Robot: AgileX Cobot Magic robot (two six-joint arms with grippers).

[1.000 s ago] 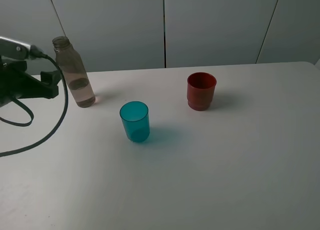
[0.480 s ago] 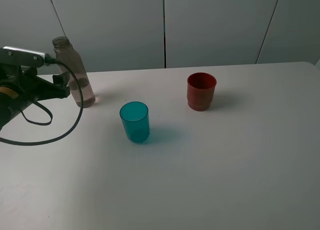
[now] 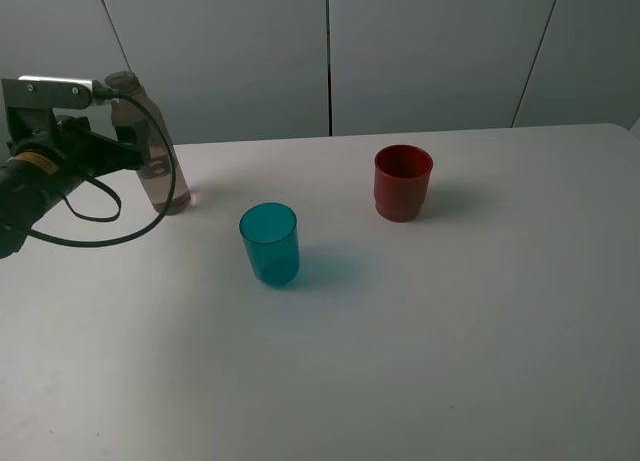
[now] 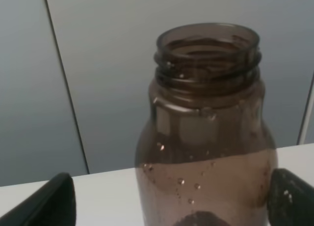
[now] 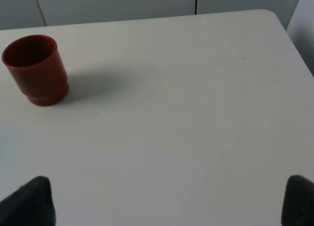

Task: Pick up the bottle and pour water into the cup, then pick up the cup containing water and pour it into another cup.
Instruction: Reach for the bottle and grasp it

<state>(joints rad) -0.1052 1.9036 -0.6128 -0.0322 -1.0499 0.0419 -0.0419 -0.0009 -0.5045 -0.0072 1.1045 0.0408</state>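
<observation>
We see the left claw [image 3: 138, 147] only as a dark block from the high camera, with a looping black cable trailing behind it. Its wrist camera shows more. The two black fingers [image 4: 53, 204] stand wide apart, and the tall clear brownish-grey plastic bottle [image 4: 206, 138] stands upright between them, unclamped. One finger is right at the bottle's side and the other is clear of it.

That close view also gives us the ribbed, threaded, capless neck, droplets on the inner wall and a liquid line across the body. From the high camera these details are too small to tell.

The translucent teal-blue plastic tumbler [image 3: 269, 243], smooth and straight-sided, stands upright near the left claw, out toward the middle of the matte white worktop [image 3: 450, 331]. Only the high camera shows it. The opaque red-brown plastic cup [image 3: 403, 183], with its stepped narrower base, stands farther from that claw.

The right claw [image 5: 165, 200] appears only in its own wrist view. Its fingers are spread apart over bare worktop, with the red cup well ahead of it.
</observation>
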